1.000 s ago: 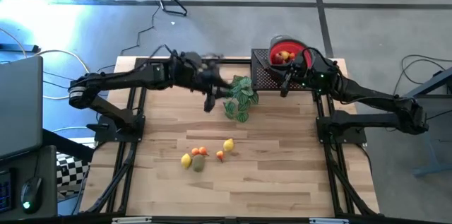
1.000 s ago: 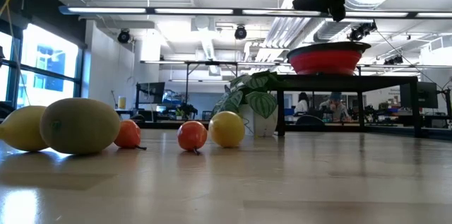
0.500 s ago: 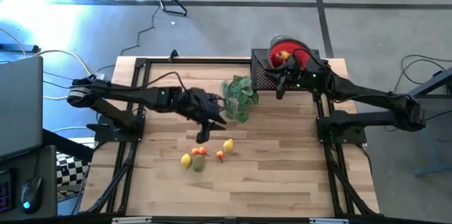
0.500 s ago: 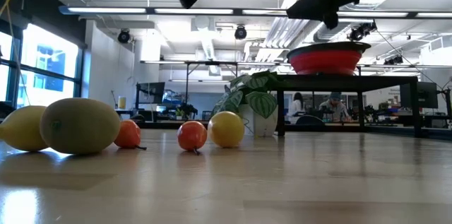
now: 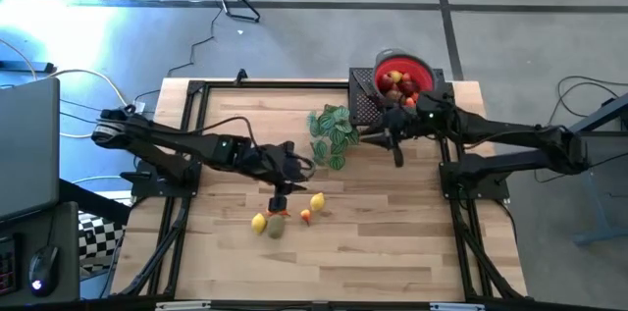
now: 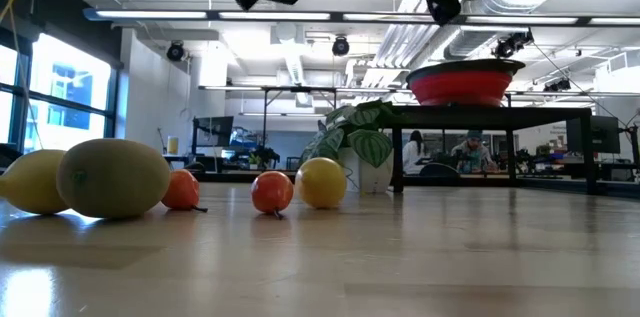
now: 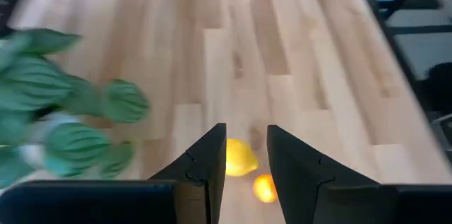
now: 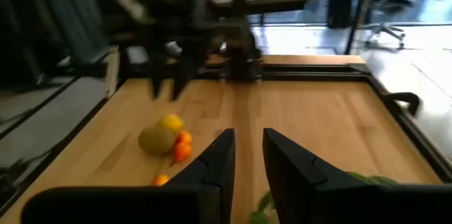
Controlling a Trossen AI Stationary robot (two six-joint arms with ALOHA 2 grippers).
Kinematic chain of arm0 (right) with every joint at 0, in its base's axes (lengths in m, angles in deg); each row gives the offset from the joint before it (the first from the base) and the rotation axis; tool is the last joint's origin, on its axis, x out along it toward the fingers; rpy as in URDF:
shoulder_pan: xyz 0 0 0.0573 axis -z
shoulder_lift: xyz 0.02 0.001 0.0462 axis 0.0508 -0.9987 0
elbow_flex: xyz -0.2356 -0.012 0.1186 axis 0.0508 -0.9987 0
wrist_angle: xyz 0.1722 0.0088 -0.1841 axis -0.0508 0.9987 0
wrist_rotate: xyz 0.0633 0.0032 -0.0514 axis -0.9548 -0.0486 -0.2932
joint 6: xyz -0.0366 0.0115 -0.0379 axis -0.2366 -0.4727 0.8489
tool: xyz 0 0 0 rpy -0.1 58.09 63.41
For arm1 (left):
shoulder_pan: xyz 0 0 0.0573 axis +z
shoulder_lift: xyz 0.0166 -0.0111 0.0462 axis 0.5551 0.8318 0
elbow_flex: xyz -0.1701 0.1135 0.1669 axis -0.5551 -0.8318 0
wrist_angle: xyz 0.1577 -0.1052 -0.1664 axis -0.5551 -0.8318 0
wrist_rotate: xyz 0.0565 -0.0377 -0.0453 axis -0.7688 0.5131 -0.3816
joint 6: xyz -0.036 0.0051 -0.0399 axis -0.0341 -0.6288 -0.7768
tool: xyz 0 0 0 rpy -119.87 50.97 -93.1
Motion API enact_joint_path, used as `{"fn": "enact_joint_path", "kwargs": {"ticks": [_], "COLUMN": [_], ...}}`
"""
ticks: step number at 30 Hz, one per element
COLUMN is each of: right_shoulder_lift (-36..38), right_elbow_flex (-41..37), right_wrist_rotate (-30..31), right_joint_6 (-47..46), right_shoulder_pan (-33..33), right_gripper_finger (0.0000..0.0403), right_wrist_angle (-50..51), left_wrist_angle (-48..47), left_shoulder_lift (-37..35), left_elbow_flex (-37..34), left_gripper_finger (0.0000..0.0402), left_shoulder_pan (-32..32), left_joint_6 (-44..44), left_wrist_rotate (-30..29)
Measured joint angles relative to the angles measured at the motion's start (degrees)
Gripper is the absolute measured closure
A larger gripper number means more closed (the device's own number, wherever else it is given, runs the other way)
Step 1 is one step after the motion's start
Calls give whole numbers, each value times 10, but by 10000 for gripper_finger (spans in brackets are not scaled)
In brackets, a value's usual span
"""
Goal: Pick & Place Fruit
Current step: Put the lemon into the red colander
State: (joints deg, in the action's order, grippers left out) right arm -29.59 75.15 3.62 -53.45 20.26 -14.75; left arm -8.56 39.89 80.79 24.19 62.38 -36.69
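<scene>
Left tool (image 5: 279, 196) has moved over the fruit (image 5: 278, 219), mid-table, edges distant.

**Toy fruit split between worktop cluster and raised bowl**

Six small toy fruits lie loose near the middle of the wooden worktop (image 5: 392, 242). A yellow lemon (image 5: 258, 222) sits at the left end of the group, touching a brown-green piece (image 5: 276, 227) lying on its side. Two orange pieces rest just behind them, a smaller orange-red piece (image 5: 306, 217) lies just beside, and a second yellow lemon (image 5: 317, 202) sits at the right end, slightly apart. All rest flat on the wood. Well apart, at the far right corner, several red and yellow pieces (image 5: 397, 82) are heaped inside the red bowl (image 5: 424, 69) on its raised dark stand.
</scene>
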Motion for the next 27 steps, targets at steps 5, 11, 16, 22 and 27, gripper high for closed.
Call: {"fn": "enact_joint_path", "kwargs": {"ticks": [5,11,16,22,27], "right_shoulder_lift": [-22,-44,-71,-94,-117], "right_elbow_flex": [0,0,0,14,59], "right_wrist_rotate": [49,97,153,162,162], "right_joint_6": [0,-1,0,-1,1], "right_shoulder_pan": [-46,-86,-117,-132,-150], "right_gripper_finger": [335,338,356,380,394], "right_wrist_angle": [-32,-43,-70,-74,-32], "left_wrist_angle": [-23,-44,-69,28,107], "left_shoulder_lift": [-30,-87,-126,-184,-253], "left_elbow_flex": [0,1,-10,-108,-196], "left_gripper_finger": [303,303,303,303,303], "left_shoulder_pan": [-2,-3,-2,-2,-3], "left_joint_6": [-4,26,30,30,24], "left_wrist_rotate": [-104,-124,-125,-136,-137]}}
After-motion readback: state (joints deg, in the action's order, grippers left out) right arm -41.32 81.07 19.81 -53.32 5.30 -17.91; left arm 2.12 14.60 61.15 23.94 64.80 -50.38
